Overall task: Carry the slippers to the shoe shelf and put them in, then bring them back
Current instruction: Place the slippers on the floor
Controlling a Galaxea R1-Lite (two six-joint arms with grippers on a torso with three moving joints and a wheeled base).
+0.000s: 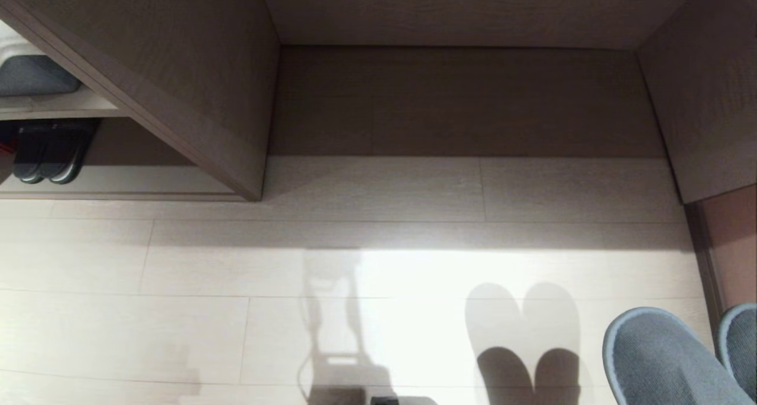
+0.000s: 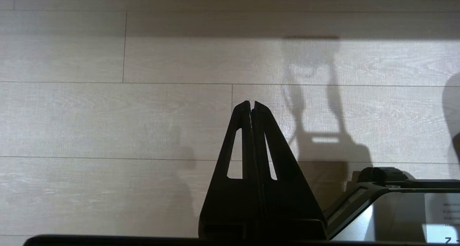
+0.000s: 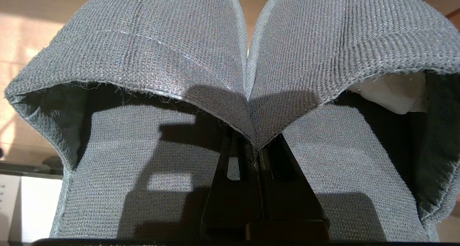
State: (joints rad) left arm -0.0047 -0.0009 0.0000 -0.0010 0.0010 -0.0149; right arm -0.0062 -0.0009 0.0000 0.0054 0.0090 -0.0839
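Far left, head view: black pair (image 1: 50, 154) on the lower board of a side unit, w/ a grey item (image 1: 32, 77) on the board above; can't tell what it is.

Centre: shelf (image 1: 467, 100) is the wide wood-grain cubby straight ahead of you, floor (image 1: 236, 275) in front, pale planks w/ a bright glare patch.

Your L tool (image 2: 251, 104) hangs over bare floor, fingers pressed together tip to tip, nothing between them.

Right: slippers (image 1: 656, 357) show at the lower-right corner of head view, toes toward the shelf, well short of it, not in it. Their paired shadow falls on the floor just left of them.

R tool (image 3: 256, 154) is clamped tight on the two inner edges of the slippers where they meet, so both hang side by side from that one pinch. White filling shows inside one toe band.
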